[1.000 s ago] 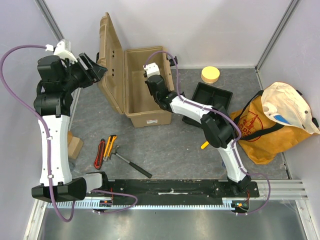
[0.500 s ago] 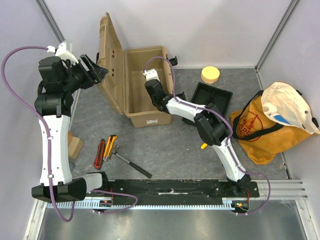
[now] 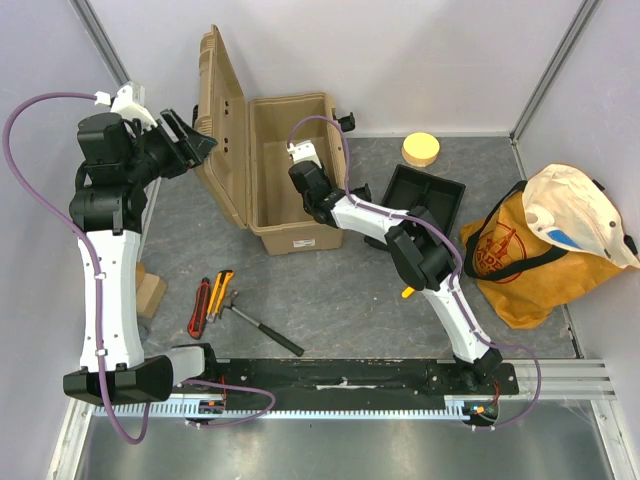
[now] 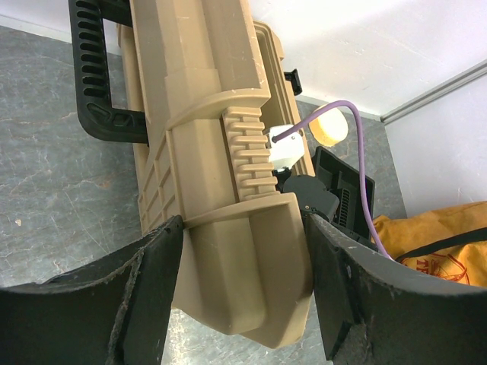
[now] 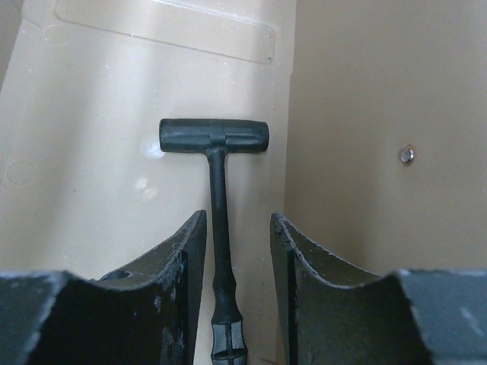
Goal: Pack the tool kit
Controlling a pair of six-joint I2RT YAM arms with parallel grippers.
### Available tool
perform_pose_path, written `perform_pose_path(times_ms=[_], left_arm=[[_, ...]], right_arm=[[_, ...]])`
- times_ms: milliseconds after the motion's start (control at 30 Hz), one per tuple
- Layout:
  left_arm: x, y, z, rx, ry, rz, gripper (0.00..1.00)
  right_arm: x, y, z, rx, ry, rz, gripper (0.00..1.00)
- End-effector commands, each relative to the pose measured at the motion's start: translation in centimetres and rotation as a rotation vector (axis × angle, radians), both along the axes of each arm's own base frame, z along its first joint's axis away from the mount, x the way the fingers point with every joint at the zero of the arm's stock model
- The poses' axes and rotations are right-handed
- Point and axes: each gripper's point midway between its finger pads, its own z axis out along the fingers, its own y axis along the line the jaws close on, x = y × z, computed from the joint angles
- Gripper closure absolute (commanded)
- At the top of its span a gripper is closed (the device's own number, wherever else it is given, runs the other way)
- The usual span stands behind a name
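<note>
The tan ribbed toolbox [image 3: 298,236] stands open, its lid [image 3: 222,120] upright on the left. My left gripper [image 3: 188,143] is part open around the lid's edge [image 4: 228,251], with the black top handle [image 4: 95,76] behind it. My right gripper [image 5: 238,220] reaches down inside the box, and its jaws stand open. A black hammer [image 5: 214,138] lies on the box floor with its handle between the fingers, close to the left one. A red-handled tool [image 3: 200,308], a yellow-handled tool [image 3: 221,292] and a hammer [image 3: 262,328] lie on the table in front. The black inner tray [image 3: 422,195] sits right of the box.
An orange-yellow fabric bag [image 3: 525,262] with a white cap [image 3: 580,215] on it lies at the right. A round yellow object [image 3: 421,149] sits at the back. A small yellow item [image 3: 408,291] shows under the right arm. A wooden block [image 3: 150,295] sits by the left arm.
My right arm has moved lower into the box. The left arm and the lid have held still.
</note>
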Motion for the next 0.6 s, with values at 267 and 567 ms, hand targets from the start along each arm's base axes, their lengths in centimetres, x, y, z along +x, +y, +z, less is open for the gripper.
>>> perform_pose_path(times_ms=[267, 567], left_arm=[[0.0, -0.4, 0.4, -0.004, -0.004, -0.023, 0.29], [1.0, -1.2, 2.0, -0.027, -0.023, -0.075, 0.30]], right_arm=[[-1.3, 0.0, 16.8, 0.201, -0.170, 0.047, 0.49], [-10.4, 2.7, 20.5, 0.247, 0.000, 0.499, 0.32]])
